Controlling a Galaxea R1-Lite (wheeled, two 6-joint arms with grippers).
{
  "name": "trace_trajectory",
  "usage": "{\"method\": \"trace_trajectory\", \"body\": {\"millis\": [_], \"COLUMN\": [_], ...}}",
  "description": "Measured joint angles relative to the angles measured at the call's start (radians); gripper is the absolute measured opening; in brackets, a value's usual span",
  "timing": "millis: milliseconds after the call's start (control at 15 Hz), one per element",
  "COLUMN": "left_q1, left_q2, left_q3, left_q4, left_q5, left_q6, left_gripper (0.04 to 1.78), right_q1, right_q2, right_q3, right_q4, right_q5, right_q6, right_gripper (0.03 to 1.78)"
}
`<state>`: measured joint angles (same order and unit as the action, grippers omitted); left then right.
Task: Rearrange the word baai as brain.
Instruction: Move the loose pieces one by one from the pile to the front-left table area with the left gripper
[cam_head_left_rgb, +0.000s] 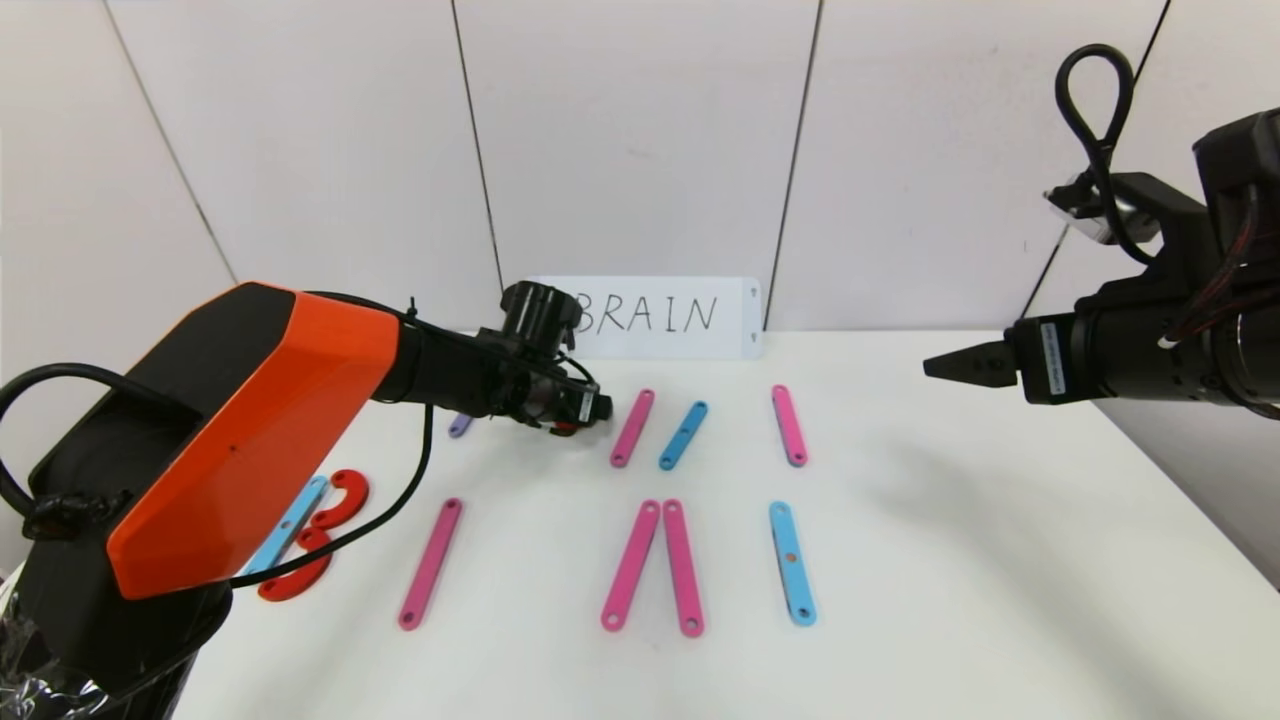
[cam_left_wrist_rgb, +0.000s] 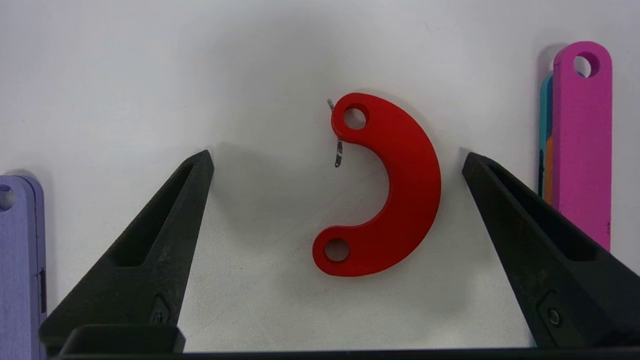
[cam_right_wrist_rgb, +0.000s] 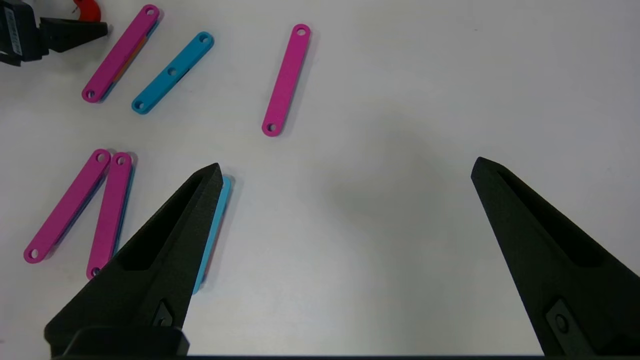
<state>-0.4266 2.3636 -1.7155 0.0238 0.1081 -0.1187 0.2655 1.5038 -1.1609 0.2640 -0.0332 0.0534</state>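
Observation:
My left gripper (cam_head_left_rgb: 592, 408) is open low over the back of the table, with a loose red half-ring (cam_left_wrist_rgb: 400, 185) lying flat between its fingers, untouched. A purple strip (cam_left_wrist_rgb: 17, 260) lies on one side of it and a pink strip (cam_left_wrist_rgb: 581, 145) on the other. The front row holds a blue strip (cam_head_left_rgb: 290, 525) with two red half-rings (cam_head_left_rgb: 340, 497), a single pink strip (cam_head_left_rgb: 431, 563), two pink strips meeting at the top (cam_head_left_rgb: 632, 565), and a blue strip (cam_head_left_rgb: 792, 563). My right gripper (cam_head_left_rgb: 950, 365) is open and empty, held high at the right (cam_right_wrist_rgb: 347, 165).
In the back row lie a pink strip (cam_head_left_rgb: 632, 428), a blue strip (cam_head_left_rgb: 684, 435) and another pink strip (cam_head_left_rgb: 788, 425). A white card with handwritten BRAIN (cam_head_left_rgb: 735, 317) leans on the wall. The table's far right is bare.

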Motion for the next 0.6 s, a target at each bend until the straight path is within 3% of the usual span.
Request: {"method": "trace_trajectory", "body": {"millis": [333, 600], "left_q1": [-0.001, -0.013], "left_q2": [0.000, -0.005], "left_q3": [0.000, 0.012], "left_q4": [0.000, 0.000], "left_q5": [0.000, 0.001], "left_q6": [0.000, -0.001], "left_gripper": [1.68, 1.27], "right_q1": [0.000, 0.000], "right_q2": [0.000, 0.000], "right_q3": [0.000, 0.000], "right_q4": [0.000, 0.000], "right_q5": [0.000, 0.000], "right_q6": [0.000, 0.000], "right_gripper": [1.74, 1.74]}}
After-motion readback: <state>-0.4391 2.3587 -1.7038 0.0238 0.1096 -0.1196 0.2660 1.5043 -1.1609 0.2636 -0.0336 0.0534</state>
